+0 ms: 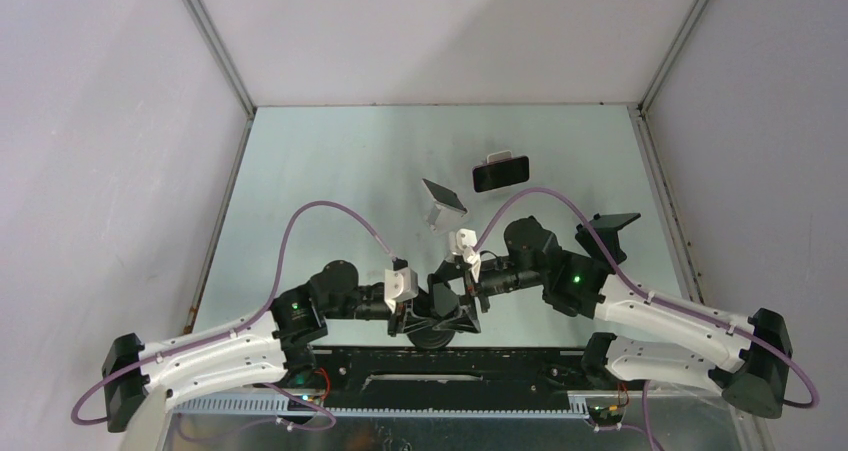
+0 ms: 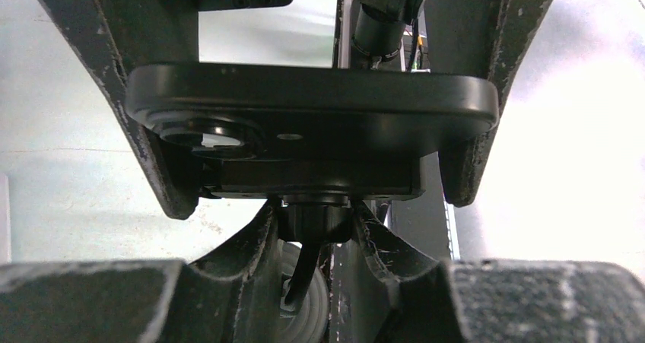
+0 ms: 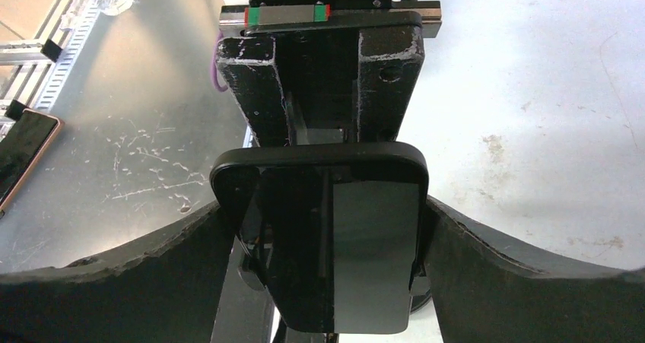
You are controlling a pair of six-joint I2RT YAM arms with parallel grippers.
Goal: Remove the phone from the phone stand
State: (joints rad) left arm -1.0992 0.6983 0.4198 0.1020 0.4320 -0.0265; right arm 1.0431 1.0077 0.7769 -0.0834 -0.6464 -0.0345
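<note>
The left gripper (image 2: pixel 316 221) has its fingers (image 2: pixel 228 267) drawn tight around the narrow neck of the phone stand (image 2: pixel 319 182), just under the stand's flat holder plate. In the left wrist view the two scuffed black tips curve in from either side and meet the neck, with the stand's dark stem running down to its round base.

The right gripper (image 3: pixel 327 210) comes at the same spot from the other side. Its fingers (image 3: pixel 152 267) stand wide apart, one along each of two opposite edges of the phone (image 3: pixel 335 244). They sit right up against the case, but I cannot tell whether they press on it or only flank it.

The phone wears a black case and sits on the stand's holder. Its dark glass faces the right wrist camera, and its back, with the camera lens near one corner, faces the left wrist camera.

From above, both arms meet near the front middle of the pale green counter (image 1: pixel 330 171), their wrists close together over the stand. Farther back on the counter, well apart from the fingers, a black phone on a white stand (image 1: pixel 500 174) and a grey slab on its own stand (image 1: pixel 442 203) sit near each other. In the right wrist view another phone with a copper-coloured rim (image 3: pixel 23 157) lies flat at the frame's left edge.
</note>
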